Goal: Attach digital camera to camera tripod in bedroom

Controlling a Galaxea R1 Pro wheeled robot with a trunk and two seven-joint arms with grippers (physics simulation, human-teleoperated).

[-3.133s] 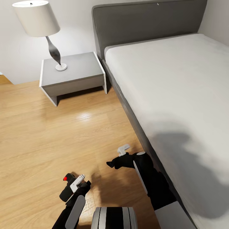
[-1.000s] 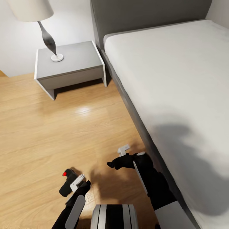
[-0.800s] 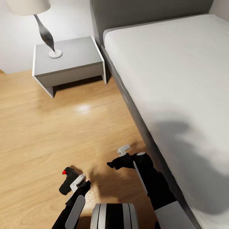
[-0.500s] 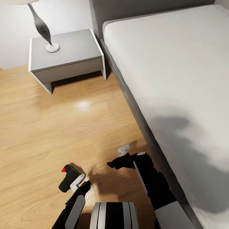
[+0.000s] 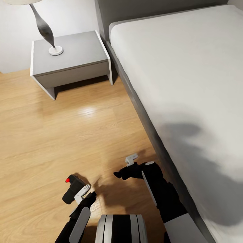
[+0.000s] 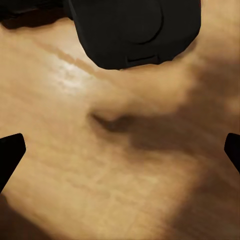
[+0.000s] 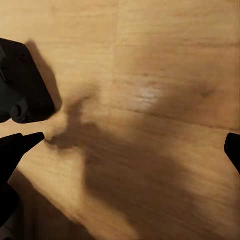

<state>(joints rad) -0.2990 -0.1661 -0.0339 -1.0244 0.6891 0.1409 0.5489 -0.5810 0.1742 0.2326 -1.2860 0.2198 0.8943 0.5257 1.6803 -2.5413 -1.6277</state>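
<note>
Digital camera (image 5: 72,189) black, red spot; floor (image 5: 50,135) light oak planks; bed (image 5: 189,84) grey, white mattress.

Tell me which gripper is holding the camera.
The left gripper: the black digital camera with its red spot sits at its fingers. The right gripper is open and empty.

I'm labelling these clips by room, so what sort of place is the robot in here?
A bedroom, most likely: a grey upholstered bed with a bare mattress, a grey bedside table carrying a lamp, and a wood plank floor.
</note>
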